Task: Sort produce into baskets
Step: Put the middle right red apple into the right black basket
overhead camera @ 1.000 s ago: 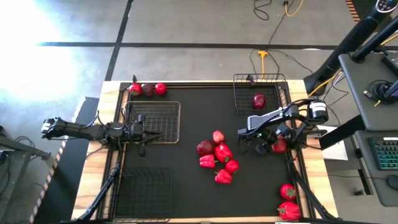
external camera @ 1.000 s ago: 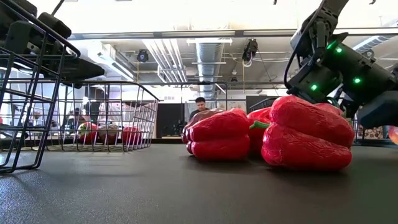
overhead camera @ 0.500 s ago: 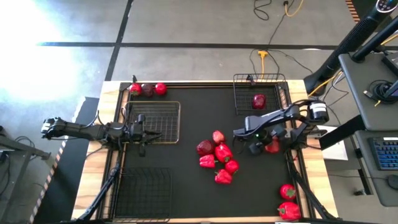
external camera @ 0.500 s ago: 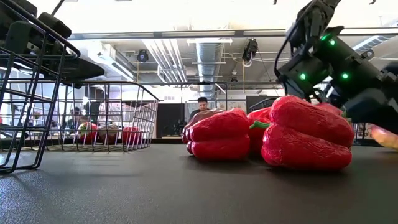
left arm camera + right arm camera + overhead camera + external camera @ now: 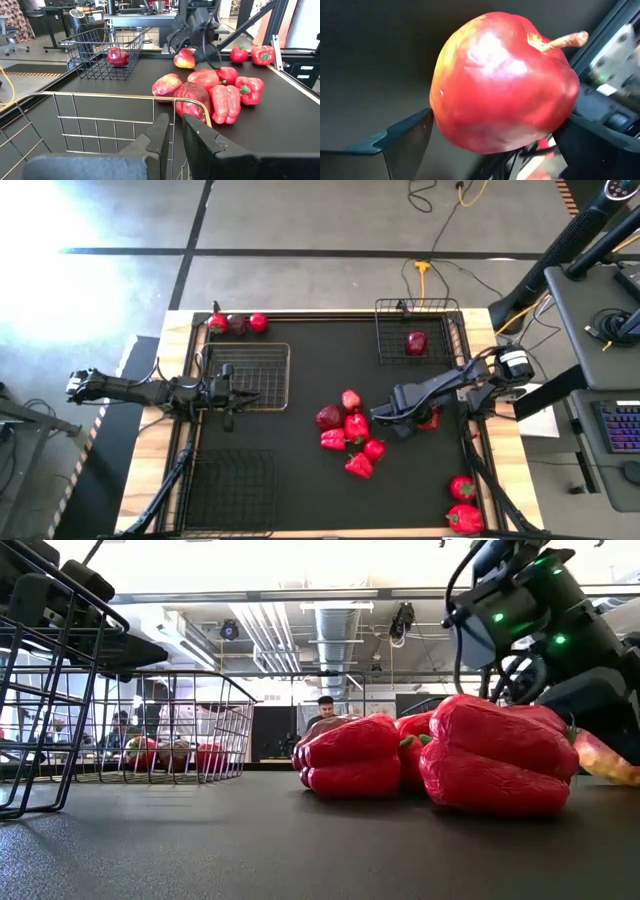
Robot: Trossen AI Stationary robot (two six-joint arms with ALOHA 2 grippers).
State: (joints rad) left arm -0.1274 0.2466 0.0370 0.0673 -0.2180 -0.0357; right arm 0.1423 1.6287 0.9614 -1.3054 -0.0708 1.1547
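Right now the right gripper (image 5: 425, 420) sits at the edge of the central pile on the black table (image 5: 310, 360), jaws spread wide with an apple (image 5: 502, 82) filling the gap between them; in the right wrist view the fruit rests against the inner faces of both fingers (image 5: 402, 145), so it looks held, though I can't be sure the clamp is firm. That apple is glossy, hard-skinned and round, with a short stem poking off to one side, so I'd judge it light, stiff and slick, the kind of thing that rolls or squirts out if pinched off-centre. Best hold is straight across its widest belly, stem clear of the pads. Beside it the peppers (image 5: 357, 427) lie heaped and touching; they're lumpy and hollow-looking, likely lighter still and easier to grip in a groove between lobes. The far basket (image 5: 418, 330) already holds one apple (image 5: 416, 342), well apart from the pile. Over on the other side the left gripper (image 5: 172, 132) waits nearly closed, empty, at the rim of the left basket (image 5: 248, 375)
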